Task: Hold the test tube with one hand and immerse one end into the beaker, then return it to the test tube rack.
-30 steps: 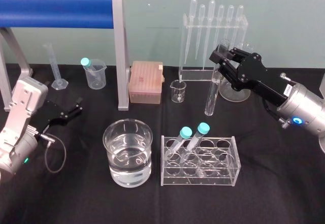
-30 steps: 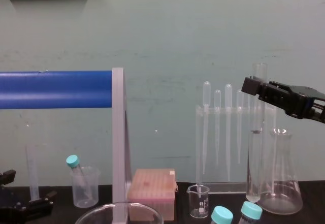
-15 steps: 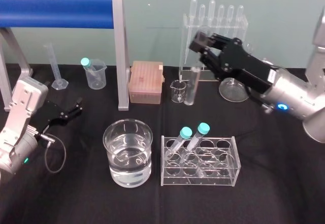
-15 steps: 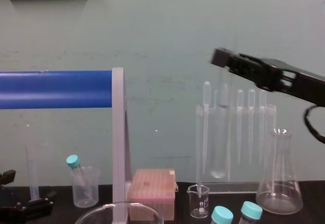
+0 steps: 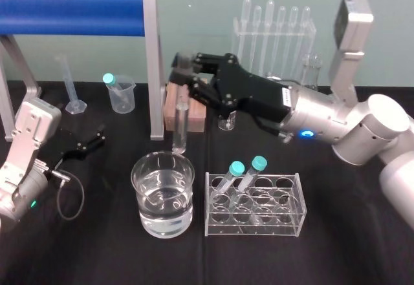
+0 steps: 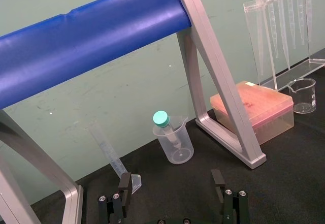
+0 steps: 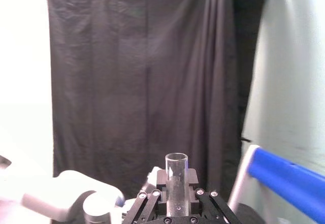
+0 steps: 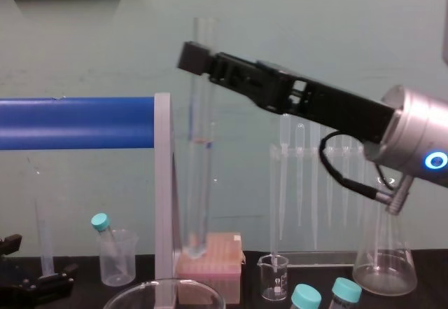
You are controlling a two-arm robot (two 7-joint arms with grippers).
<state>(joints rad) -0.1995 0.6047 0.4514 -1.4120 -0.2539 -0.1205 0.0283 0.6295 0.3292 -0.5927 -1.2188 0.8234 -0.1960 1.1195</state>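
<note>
Glass tube [image 5: 180,126]: it stands straight up in the air, open end on top and round end at the bottom.
Right gripper [image 5: 184,77]: it is closed tight on the tube near the top.
Beaker [image 5: 163,228]: it is big, has water in it, and sits on the table just left of the rack.
Tube and beaker: the round end hangs higher than the rim, by its far right part. I cannot tell if it is over the water or just past the far rim.
Long way of the tube: up and down, so the round end already points down.
Next move, I think: come a bit nearer and a bit left, then go straight down until the round end is wet.
Care: glass on glass could chip, so keep off the rim.
Rack [image 5: 255,223]: it has two teal-capped tubes in the far left holes, and the other holes are free.
Left gripper [image 5: 87,144]: it rests on the table at the far left, fingers apart, holding nothing. The right arm is nearer the beaker.
</note>
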